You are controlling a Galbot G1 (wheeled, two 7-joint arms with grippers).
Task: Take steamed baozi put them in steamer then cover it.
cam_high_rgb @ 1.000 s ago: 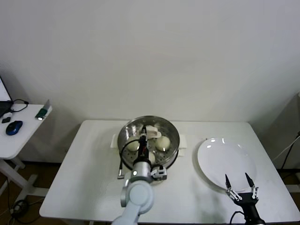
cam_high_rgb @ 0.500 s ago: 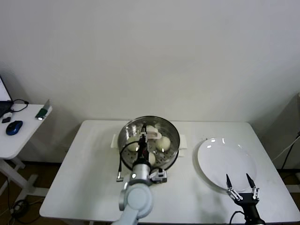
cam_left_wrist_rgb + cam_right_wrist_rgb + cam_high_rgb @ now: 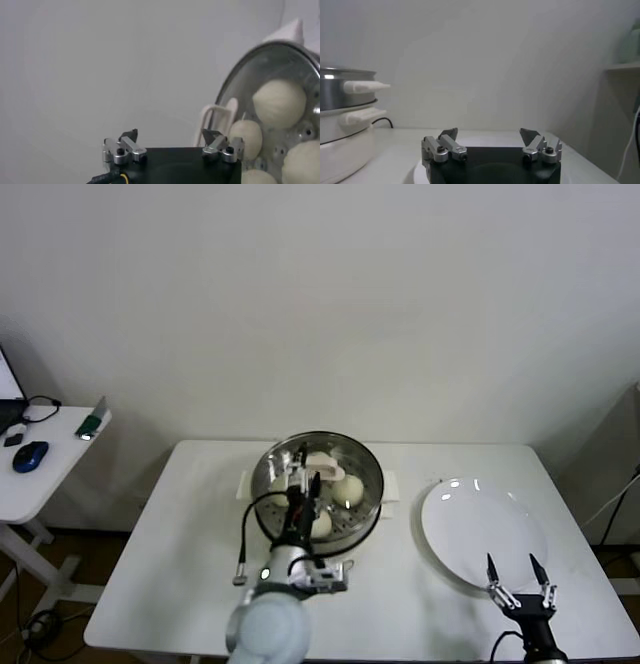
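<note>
Plain pale wall backs a white rectangular surface [image 3: 180, 574], matte and smooth. On its far middle sits the steamer [image 3: 366, 484], a round shiny steel pot with a perforated tray inside, on a white base with side handles. Smooth, cream-white, round baozi [image 3: 347, 490] lie on the tray. The cover [image 3: 322, 466] rests on the pot, its clear glass showing the buns beneath and its cream rectangular handle near the centre. To the right lies a flat glossy white plate [image 3: 500, 529].

The left gripper [image 3: 309, 463] reaches in from the near edge over the steamer, arm stretched forward above the pot; its jaws stand open and hold nothing, the handle just beside them. The right gripper [image 3: 519, 569] hovers at the near rim of the plate, jaws spread wide and empty.

Off to the left, a second white table [image 3: 40, 474] carries a blue mouse [image 3: 30, 456].
</note>
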